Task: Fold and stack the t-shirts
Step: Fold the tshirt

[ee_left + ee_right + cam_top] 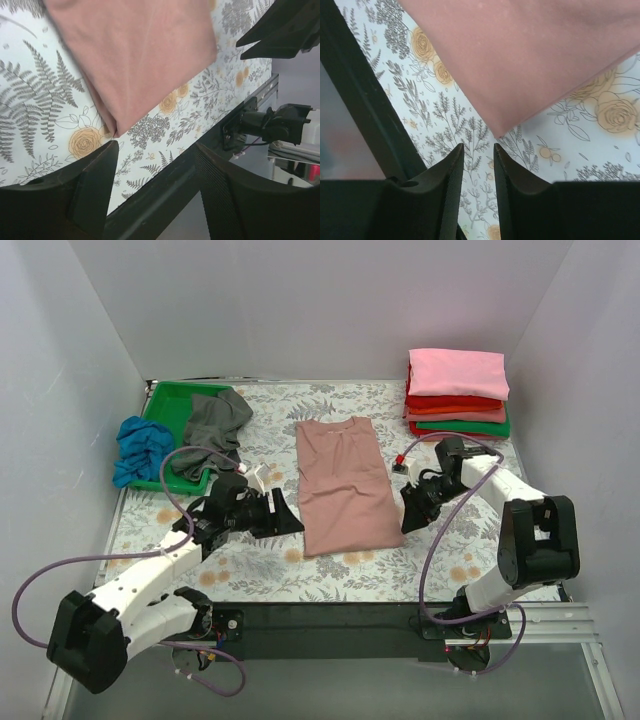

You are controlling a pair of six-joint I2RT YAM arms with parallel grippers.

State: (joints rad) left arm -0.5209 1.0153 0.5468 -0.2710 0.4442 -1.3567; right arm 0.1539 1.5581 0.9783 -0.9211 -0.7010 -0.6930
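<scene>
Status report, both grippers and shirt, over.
Left gripper open, right gripper narrowly open, both empty. Dusty-pink t-shirt folded lengthwise, flat between them. Nothing blocking.

My arms: two, the left arm (150,580) and the right arm (525,540).
My pincers: two, the left gripper (288,518) and the right gripper (409,518).
Fingers (445,190): two on each of my pincers, four in all.
Tees lying flat alone: one, the dusty-pink tee (343,485).
Tees in the stack (457,400): four colour layers I can count, pink, red, paler pink, green; a red sliver under the green may be a fifth, I cannot tell.
Crumpled tees: two, the grey tee (215,420) and the blue tee (142,448).
Trays: one, the green tray (168,405).
Table coverings: one, the floral cloth (250,565).
Purple cables: two, the left cable (25,595) and the right cable (424,565).
</scene>
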